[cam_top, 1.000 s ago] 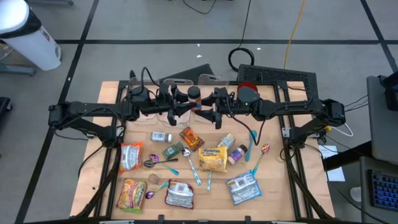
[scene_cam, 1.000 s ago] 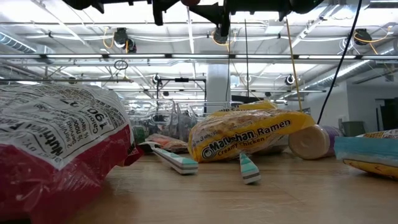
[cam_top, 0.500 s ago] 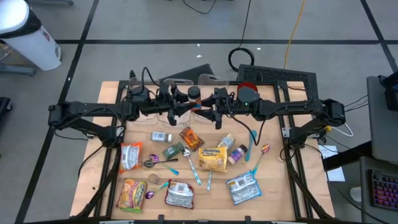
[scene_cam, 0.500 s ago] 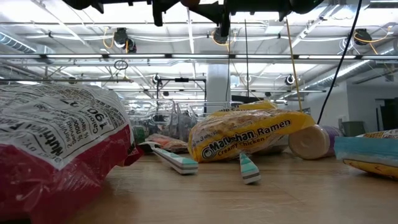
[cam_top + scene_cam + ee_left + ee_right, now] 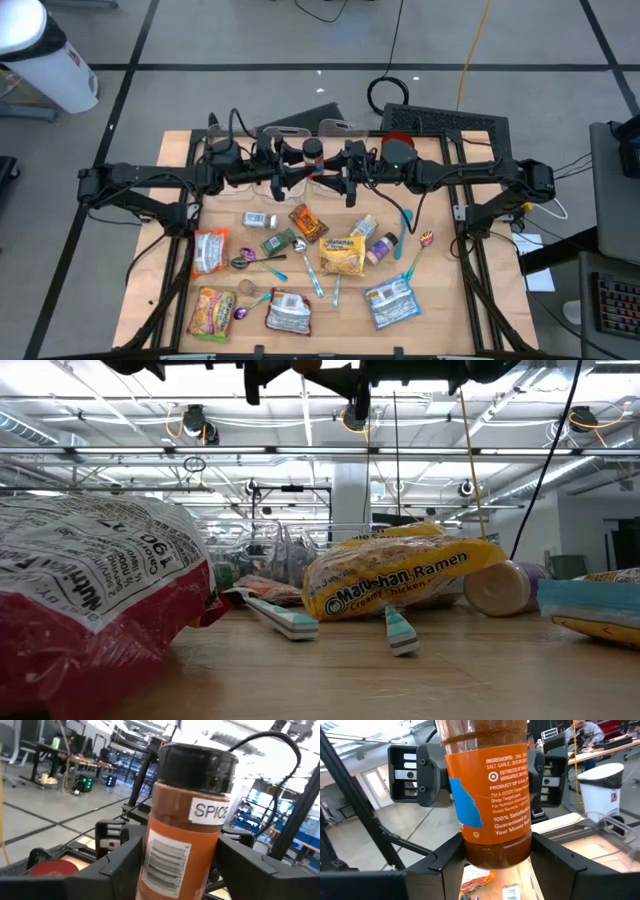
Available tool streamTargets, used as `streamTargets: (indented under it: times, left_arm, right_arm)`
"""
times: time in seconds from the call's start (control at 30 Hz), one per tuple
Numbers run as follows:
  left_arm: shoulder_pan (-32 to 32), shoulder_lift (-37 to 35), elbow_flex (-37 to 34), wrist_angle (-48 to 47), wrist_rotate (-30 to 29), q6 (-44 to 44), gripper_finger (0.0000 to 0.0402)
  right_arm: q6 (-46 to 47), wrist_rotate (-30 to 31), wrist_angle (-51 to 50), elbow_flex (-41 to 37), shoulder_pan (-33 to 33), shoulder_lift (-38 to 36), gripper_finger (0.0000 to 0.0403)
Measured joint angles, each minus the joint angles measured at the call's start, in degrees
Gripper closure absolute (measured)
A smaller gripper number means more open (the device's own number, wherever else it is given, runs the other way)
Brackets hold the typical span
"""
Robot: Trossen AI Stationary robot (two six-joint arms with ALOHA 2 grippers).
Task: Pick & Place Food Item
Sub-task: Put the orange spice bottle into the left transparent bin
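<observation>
An orange spice jar [image 5: 490, 795] with a black lid [image 5: 197, 762] is held upright high above the middle of the table's far part [image 5: 313, 150]. My right gripper [image 5: 497, 865] reaches in level from the right and is shut on the jar's lower end. My left gripper [image 5: 177, 870] reaches in level from the left. It is open, its fingers [image 5: 427, 775] standing close on either side of the jar's labelled middle, higher up than the right fingers. My right gripper pinches the jar's bottom end [image 5: 495, 855] between its two fingers [image 5: 445, 862]. It comes in level from the table's right side, across the jar. The jar stands upright, lid up, lifted well clear of the table.
Below the arms the table [image 5: 440, 300] holds a yellow ramen pack [image 5: 343, 255], several snack bags [image 5: 210, 250] and several spoons [image 5: 310, 265]. A red lid [image 5: 397, 138] and a black tray [image 5: 450, 122] sit at the far right. A white bin [image 5: 45, 60] stands on the floor.
</observation>
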Motion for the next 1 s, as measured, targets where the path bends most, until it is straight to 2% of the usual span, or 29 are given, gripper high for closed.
streamTargets:
  times: [0.23, 0.4, 0.5, 0.8, 1.0]
  left_arm:
    - [0.1, 0.0, 0.0, -0.2, -0.7, -0.3, 0.01]
    - [0.1, 0.0, 0.1, 0.4, -0.6, -0.3, 0.0096]
    - [0.1, 0.1, 2.6, -2.6, 0.4, -0.1, 0.0102]
    - [0.5, 0.1, 18.4, -30.5, 0.8, 13.5, 0.0116]
    - [3.2, 0.1, 27.4, -46.0, 3.4, 15.0, 0.0117]
  right_arm:
    - [-0.3, -0.1, 0.1, 0.0, 0.0, 0.0, 0.0217]
    - [-0.4, -0.2, -0.5, 0.0, -0.1, 0.0, 0.0217]
    - [-0.3, -0.3, -1.3, 0.0, -0.1, 0.0, 0.0217]
    - [0.1, -1.7, -1.2, 0.0, -0.4, 0.0, 0.0217]
    - [0.3, -2.9, -1.2, 0.0, -0.4, 0.0, 0.0217]
